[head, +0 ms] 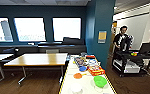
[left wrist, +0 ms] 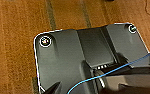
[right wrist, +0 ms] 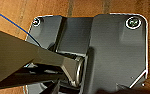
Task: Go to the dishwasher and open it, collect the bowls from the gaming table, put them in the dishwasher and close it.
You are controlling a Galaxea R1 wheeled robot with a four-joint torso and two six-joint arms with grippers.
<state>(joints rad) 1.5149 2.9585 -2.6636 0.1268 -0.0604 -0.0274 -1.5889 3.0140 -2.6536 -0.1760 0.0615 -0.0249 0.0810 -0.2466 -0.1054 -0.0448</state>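
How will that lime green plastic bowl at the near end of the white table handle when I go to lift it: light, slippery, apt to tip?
The lime green plastic bowl looks thin-walled, so probably light and fairly stiff. Its smooth rounded wall may slip in a pinch. It sits upright, open side up, near the yellow-trimmed edge of the white table, so a sideways nudge could slide it off.

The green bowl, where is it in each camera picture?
Head view: the green bowl sits low and right of centre, on the white gaming table.
Left wrist view: not in it.
Right wrist view: not in it.
Shared landmark: the brown floor.
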